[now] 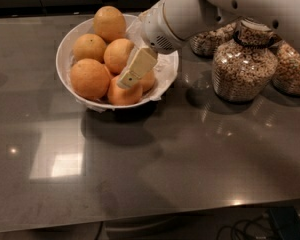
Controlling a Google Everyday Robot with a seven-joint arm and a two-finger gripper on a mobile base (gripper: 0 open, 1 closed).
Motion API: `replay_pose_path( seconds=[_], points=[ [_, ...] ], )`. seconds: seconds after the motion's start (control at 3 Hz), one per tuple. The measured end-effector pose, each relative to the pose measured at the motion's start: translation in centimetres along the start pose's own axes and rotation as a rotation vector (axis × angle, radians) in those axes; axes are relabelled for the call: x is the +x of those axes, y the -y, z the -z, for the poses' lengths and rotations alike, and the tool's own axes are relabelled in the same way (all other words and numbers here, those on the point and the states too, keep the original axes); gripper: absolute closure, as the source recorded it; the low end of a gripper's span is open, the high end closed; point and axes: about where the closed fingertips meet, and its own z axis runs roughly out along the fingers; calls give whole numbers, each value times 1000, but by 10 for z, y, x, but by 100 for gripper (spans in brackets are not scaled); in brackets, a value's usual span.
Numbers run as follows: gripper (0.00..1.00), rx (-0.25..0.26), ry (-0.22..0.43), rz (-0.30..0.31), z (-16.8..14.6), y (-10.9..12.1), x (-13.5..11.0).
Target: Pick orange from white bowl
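The orange (124, 94) nearest the end effector sits at the front edge of the white bowl (64, 59), in the upper left part of the frame. Its top is partly covered by the cream-coloured tip of the end effector (129, 77), which slants down and to the left over the fruit and seems to rest on or just above the skin. Whether the end effector is apart, together or clamped on the fruit cannot be told; only one cream pad shows, and the rest is hidden behind it.

Five other oranges (90, 78) fill the rest of the bowl. A large one lies at the front left, one behind it on the left, one in the centre, and one at the back sits highest. One on the right is mostly hidden by the end effector. They are packed together and touching. Crinkled white paper (163, 68) lines the bowl and shows along its right and front rim.

The white arm (190, 14) comes in from the upper right of the frame, its rounded wrist above the bowl's right rim.

The bowl stands on a dark grey, glossy worktop (155, 169). To the right of the bowl, near but apart from it, stands a glass jar (244, 66) of cereal, with two more jars (293, 70) behind and beside it at the right edge.
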Motion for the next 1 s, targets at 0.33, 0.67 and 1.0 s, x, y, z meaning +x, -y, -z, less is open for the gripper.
replay_pose_path(
  seconds=[0.33, 0.67, 1.0],
  points=[
    [13, 3, -7, 9, -8, 2, -2],
    [14, 15, -16, 9, -9, 6, -1],
    [18, 15, -15, 10, -9, 6, -1]
  ],
)
